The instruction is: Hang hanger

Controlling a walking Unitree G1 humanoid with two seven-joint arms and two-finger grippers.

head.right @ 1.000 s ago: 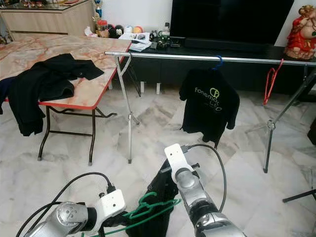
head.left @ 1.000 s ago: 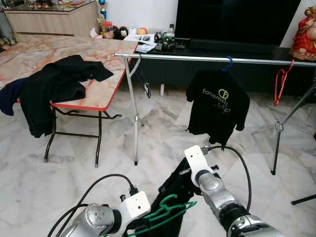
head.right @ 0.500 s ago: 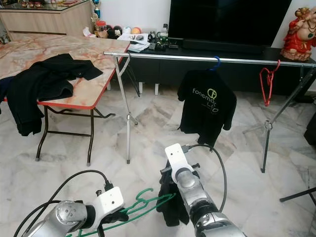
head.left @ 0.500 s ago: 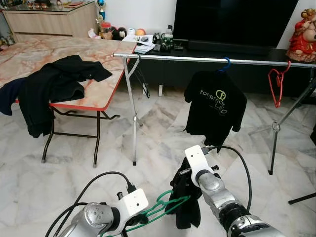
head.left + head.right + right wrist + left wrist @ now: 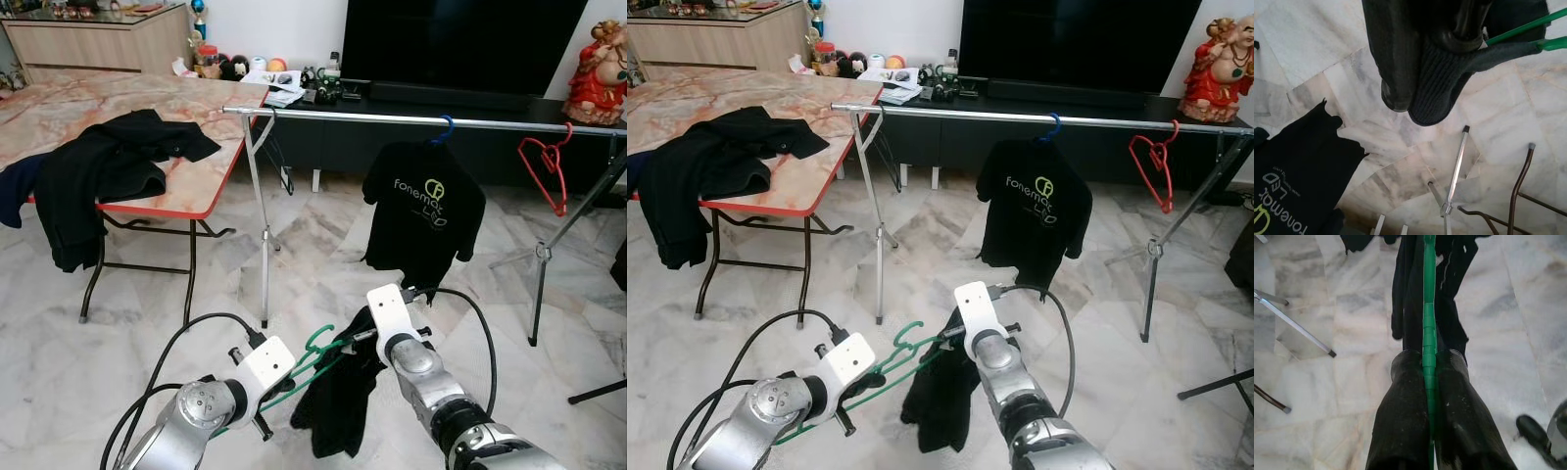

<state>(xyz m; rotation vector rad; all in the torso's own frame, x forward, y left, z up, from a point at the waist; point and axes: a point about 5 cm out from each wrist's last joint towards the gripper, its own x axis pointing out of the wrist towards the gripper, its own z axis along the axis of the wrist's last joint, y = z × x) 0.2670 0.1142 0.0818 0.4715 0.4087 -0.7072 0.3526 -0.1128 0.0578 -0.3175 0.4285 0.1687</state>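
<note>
A green hanger (image 5: 315, 354) carries a black garment (image 5: 338, 403) that droops toward the marble floor. My left gripper (image 5: 1428, 358) is shut on the hanger's green bar, low in the eye views on the left. My right gripper (image 5: 1413, 105) is shut on a ribbed edge of the black garment, right beside the green bar (image 5: 1528, 29). Beyond them a metal rail (image 5: 392, 117) runs across the room. On it hang a black printed T-shirt (image 5: 423, 208) on a blue hanger (image 5: 447, 127) and a bare red hanger (image 5: 549, 168).
A marble-topped folding table (image 5: 196, 103) stands at the left with dark clothes (image 5: 108, 166) heaped on it. The rail's tripod legs (image 5: 263, 250) stand between table and T-shirt; another stand (image 5: 537, 264) is at the right. A TV cabinet (image 5: 490, 98) lies behind.
The left gripper has shifted the green hanger a little; the right gripper has stayed nearly still. The garment's lower end is now higher in view than at first. The camera has shifted slightly.
</note>
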